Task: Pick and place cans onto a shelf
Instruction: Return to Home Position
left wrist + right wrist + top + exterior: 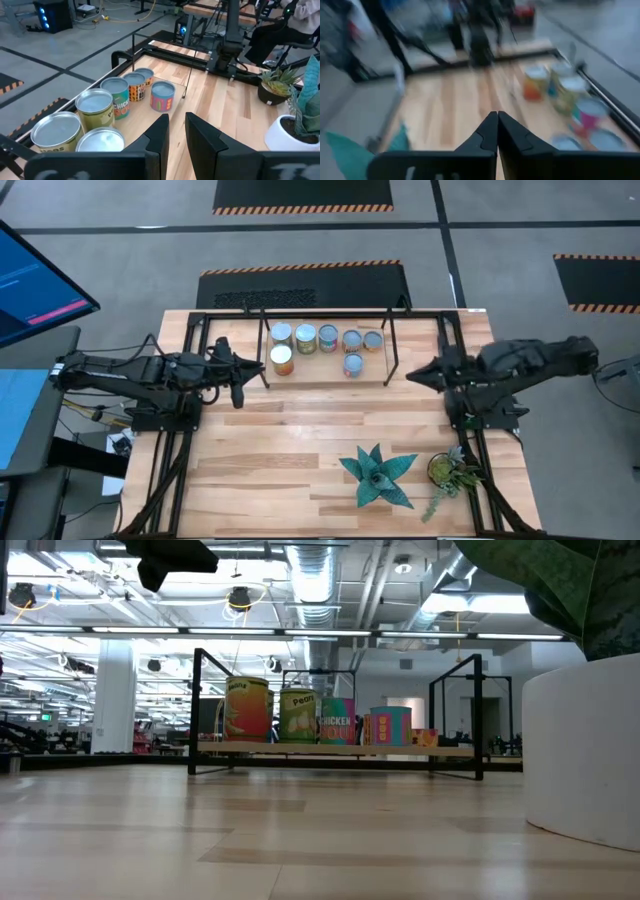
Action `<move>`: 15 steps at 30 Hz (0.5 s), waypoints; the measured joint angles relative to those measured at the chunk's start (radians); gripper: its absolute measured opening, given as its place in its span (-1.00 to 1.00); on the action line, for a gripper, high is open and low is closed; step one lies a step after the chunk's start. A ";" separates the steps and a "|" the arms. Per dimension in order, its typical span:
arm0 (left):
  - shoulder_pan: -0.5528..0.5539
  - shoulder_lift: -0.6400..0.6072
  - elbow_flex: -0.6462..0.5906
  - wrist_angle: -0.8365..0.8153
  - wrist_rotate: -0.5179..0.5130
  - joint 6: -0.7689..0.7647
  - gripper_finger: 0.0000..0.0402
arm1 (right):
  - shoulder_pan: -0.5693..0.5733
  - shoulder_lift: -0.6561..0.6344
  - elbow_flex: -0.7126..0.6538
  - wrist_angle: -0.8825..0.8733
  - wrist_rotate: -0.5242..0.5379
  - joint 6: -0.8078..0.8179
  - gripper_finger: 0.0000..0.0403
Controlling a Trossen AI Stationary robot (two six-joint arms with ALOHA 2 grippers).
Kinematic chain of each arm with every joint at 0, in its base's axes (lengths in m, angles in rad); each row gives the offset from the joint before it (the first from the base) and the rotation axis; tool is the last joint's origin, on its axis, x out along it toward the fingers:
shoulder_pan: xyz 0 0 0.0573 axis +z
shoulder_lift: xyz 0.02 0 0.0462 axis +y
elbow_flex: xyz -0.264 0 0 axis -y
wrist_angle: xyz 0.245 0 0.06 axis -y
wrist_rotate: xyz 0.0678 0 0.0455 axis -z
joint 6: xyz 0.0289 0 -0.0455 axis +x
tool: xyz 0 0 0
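Note:
Several cans (328, 338) stand upright on their bases on the shelf (320, 372), a low black-rod rack with a wooden surface at the table's far middle. The low view shows the cans (300, 715) in a row on the shelf (330, 750). My left gripper (240, 383) hovers left of the shelf, pointing toward the cans (117, 97). Its fingers (177, 120) stand a narrow gap apart with nothing between them. My right gripper (410, 377) hovers right of the shelf, shut and empty (497, 114), with the cans (570, 95) ahead of it to one side.
Two potted plants stand at the near right, a teal-leafed one (378, 475) and a small one (447, 470). The white pot (580, 750) looms close in the low view. Bare wood (300, 430) lies between the arms. A monitor (40, 280) stands off the left edge.

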 joint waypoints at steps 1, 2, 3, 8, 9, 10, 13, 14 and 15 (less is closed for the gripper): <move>0.000 -0.002 0.000 -0.003 0.000 0.001 -0.74 | 0.010 -0.045 -0.060 0.068 -0.003 -0.005 -0.86; 0.000 -0.002 0.000 -0.003 0.000 0.001 -0.74 | 0.019 -0.090 -0.112 0.111 -0.004 -0.008 -0.87; 0.000 -0.002 0.000 -0.003 0.000 0.002 -0.74 | 0.027 -0.133 -0.156 0.147 -0.004 -0.007 -0.87; 0.000 0.000 0.000 -0.004 0.000 0.042 -0.74 | 0.041 -0.284 -0.268 0.295 -0.004 0.008 -0.86; 0.000 0.001 0.000 -0.004 0.000 0.051 -0.74 | 0.040 -0.300 -0.274 0.321 -0.003 0.007 -0.85; 0.000 0.001 0.000 -0.005 0.000 0.061 -0.74 | 0.040 -0.315 -0.276 0.329 0.001 -0.001 -0.85; 0.000 0.001 0.000 -0.004 0.000 0.082 -0.74 | 0.039 -0.342 -0.277 0.391 0.035 -0.002 -0.86; 0.000 0.001 0.000 -0.004 0.000 0.087 -0.74 | 0.038 -0.349 -0.277 0.403 0.039 0.001 -0.87; 0.000 0.001 0.000 -0.003 -0.001 0.089 -0.74 | 0.039 -0.357 -0.277 0.411 0.038 -0.002 -0.87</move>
